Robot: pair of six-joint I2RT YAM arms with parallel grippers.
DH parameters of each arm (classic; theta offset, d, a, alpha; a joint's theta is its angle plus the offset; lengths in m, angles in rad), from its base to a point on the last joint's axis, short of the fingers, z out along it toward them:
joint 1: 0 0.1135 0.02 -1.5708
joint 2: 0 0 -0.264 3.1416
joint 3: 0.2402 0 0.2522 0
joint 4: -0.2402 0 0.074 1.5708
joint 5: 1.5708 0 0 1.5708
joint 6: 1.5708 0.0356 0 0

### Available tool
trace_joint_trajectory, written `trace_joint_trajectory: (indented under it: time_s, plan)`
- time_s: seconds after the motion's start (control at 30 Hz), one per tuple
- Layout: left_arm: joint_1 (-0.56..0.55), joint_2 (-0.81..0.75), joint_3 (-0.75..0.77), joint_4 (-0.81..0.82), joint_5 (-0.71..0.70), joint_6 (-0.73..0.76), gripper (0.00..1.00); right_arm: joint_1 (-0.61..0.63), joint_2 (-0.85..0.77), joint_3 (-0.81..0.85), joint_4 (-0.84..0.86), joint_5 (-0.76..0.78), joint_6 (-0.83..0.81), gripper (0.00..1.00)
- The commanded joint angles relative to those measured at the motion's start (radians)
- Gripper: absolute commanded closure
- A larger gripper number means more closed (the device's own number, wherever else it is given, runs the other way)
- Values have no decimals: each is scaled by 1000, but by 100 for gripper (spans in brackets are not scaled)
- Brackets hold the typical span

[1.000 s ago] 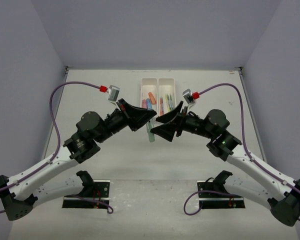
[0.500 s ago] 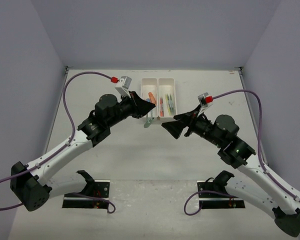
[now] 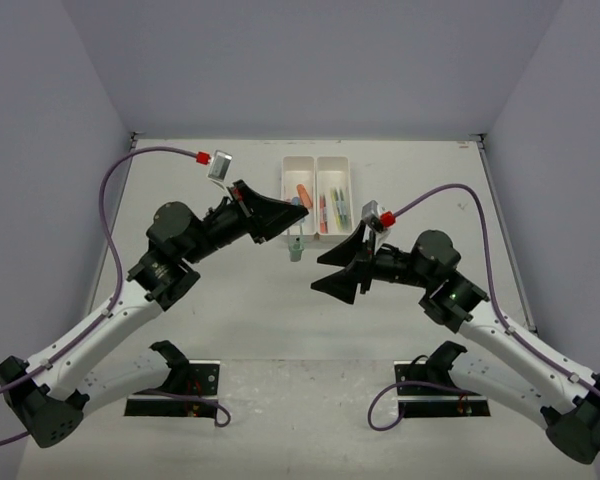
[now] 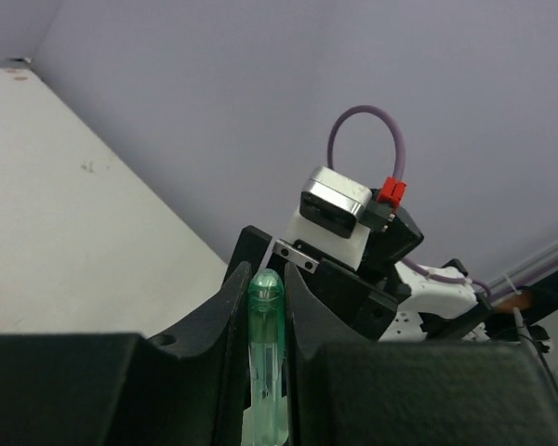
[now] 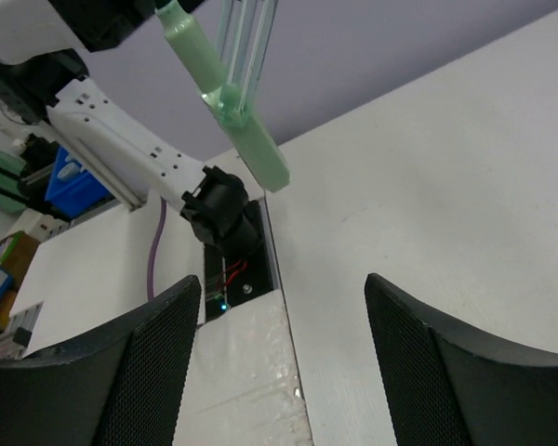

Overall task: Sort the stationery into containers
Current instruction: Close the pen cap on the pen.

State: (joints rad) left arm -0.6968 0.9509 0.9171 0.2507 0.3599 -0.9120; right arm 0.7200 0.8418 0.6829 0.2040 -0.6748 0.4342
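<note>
Tabletop [image 3: 230,300]: white, carrying the tray at its far middle.
Tray [image 3: 316,163]: white, two long compartments side by side; orange piece [image 3: 304,194] in the left one, several thin pens [image 3: 332,208] in the right one.
Left end effector [image 3: 296,230]: clamped on the green pen, raised over the tabletop just short of the tray's near end.
Right end effector [image 3: 326,273]: fingers apart, nothing between them, well clear of the pen.
Green pen [image 3: 296,246]: hanging from the left end effector, lower end free in the air; seen upright between the fingers [image 4: 266,372] in the left wrist view, and tilted overhead [image 5: 251,149] in the right wrist view.
Change: a second ago both end effectors met at the pen; now only the left one on it, the right one drawn back toward its base.
</note>
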Motion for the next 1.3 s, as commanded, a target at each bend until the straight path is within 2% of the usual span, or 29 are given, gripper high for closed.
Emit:
trace_joint_trajectory:
  time_s: [0.0, 0.1, 0.2, 0.23, 0.3, 0.33, 0.37, 0.4, 0.47, 0.6, 0.7, 0.77, 0.87, 0.97, 1.2, 1.27]
  plan:
    - [0, -20, -76, 158, 44, -142, 100, 4, 38, 4, 225, -82, 30, 34]
    - [2, -26, -122, 205, 31, -195, 100, 7, 58, 11, 276, -63, 51, 38]
    - [0, -16, -149, 263, 36, -247, 100, 13, 96, 31, 324, -61, 76, 47]
    - [0, -13, -159, 288, 37, -258, 100, 18, 108, 47, 336, -73, 86, 52]
    - [0, -12, -164, 306, 40, -263, 100, 25, 133, 59, 347, -82, 91, 69]
    - [0, -13, -166, 312, 37, -261, 100, 30, 139, 63, 355, -86, 97, 82]
    - [0, -16, -167, 312, 33, -261, 100, 32, 142, 62, 360, -90, 104, 81]
    - [0, -20, -164, 312, 31, -254, 100, 35, 146, 58, 368, -97, 112, 71]
    - [0, -24, -150, 300, 19, -240, 100, 36, 144, 47, 370, -101, 120, 60]
    - [0, -32, -146, 283, 7, -223, 100, 39, 135, 13, 433, -112, 161, 66]
    - [1, -32, -150, 292, 1, -223, 100, 42, 137, 15, 437, -118, 176, 81]
    - [2, -36, -152, 295, -5, -219, 100, 45, 137, 17, 437, -118, 179, 87]
    - [0, -45, -153, 302, -12, -215, 100, 52, 149, 18, 449, -121, 192, 67]
    - [1, -46, -145, 303, -13, -211, 100, 58, 171, 20, 456, -124, 194, 64]
    - [1, -57, -137, 285, -22, -192, 100, 75, 185, 29, 467, -123, 203, 79]
    - [0, -59, -142, 290, -22, -189, 100, 76, 184, 39, 459, -124, 204, 96]
